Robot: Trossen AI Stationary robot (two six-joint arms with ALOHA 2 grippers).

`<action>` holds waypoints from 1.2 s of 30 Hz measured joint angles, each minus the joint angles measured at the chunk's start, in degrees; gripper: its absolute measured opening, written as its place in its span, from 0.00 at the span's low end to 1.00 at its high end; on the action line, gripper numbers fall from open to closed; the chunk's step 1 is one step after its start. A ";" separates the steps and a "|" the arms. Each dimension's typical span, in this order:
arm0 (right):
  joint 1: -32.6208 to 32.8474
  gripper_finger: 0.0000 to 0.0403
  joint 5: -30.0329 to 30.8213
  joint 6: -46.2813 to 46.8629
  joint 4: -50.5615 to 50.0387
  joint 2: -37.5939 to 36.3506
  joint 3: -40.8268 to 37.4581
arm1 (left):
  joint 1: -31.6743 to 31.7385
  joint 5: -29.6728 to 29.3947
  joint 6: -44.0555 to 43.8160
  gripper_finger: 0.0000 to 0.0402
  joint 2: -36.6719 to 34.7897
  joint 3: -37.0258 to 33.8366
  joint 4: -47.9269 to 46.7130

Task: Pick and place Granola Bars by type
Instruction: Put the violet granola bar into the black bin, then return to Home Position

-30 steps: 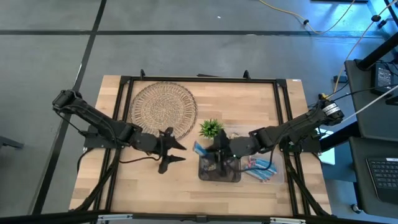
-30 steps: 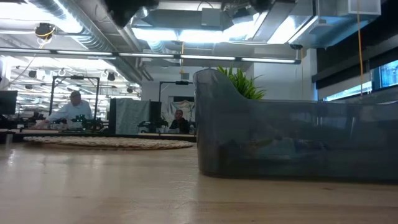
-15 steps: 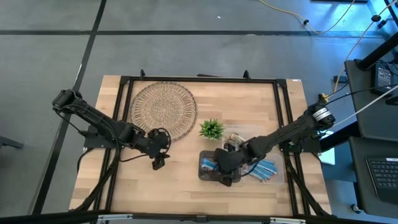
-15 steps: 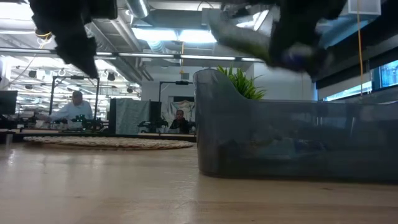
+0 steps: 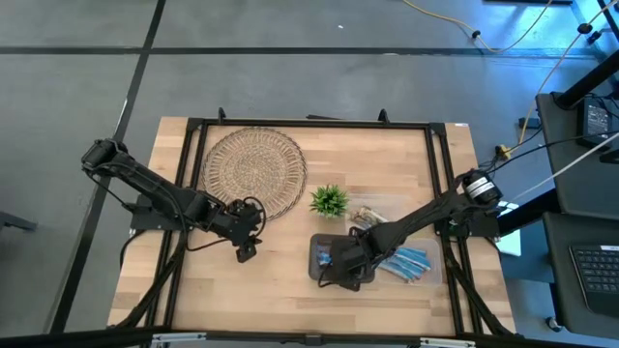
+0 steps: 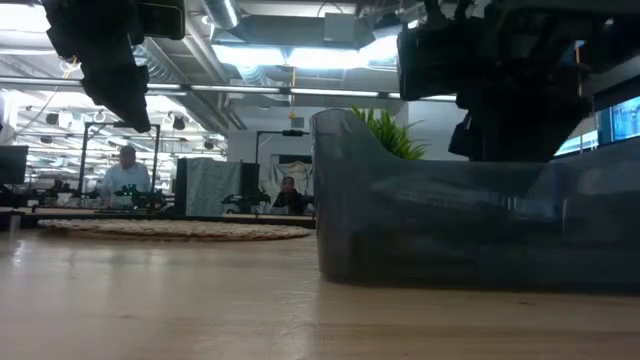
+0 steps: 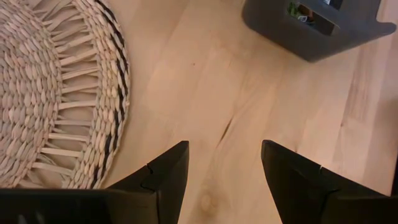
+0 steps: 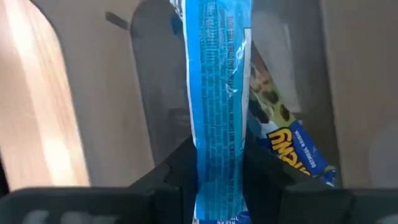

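— Why is your right pincer (image 8: 217,186) down in the grey bin (image 5: 340,263), lower middle of the frame?
— It grips one blue bar (image 8: 217,93) to sort it — another blue bar (image 8: 289,146) lies beneath.
— And your left pincer (image 7: 224,168)?
— It hangs half open and empty over the desk (image 7: 249,112), beside the one woven mat (image 7: 56,93).

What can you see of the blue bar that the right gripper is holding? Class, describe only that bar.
The blue bar is long, narrow and flat, in a shiny light-blue wrapper with fine dark print and a seam running along its length. The right gripper is shut on one end, a dark finger on each side. The bar hangs over the inside of the dark grey bin, above another bar with a darker blue wrapper showing chips. Whether the two touch is unclear.
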 joint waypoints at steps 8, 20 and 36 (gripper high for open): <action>-0.19 0.27 -1.35 -1.79 -0.62 -0.03 0.02 | -0.02 1.39 4.32 0.48 0.00 0.00 -0.02; -0.24 0.37 -2.93 -1.49 -3.52 -6.21 1.06 | 0.09 3.77 12.18 0.48 -2.88 0.00 8.52; -1.43 0.37 16.73 -14.32 -0.95 -33.18 -2.96 | 1.07 -7.50 30.93 0.48 -30.20 -0.01 8.56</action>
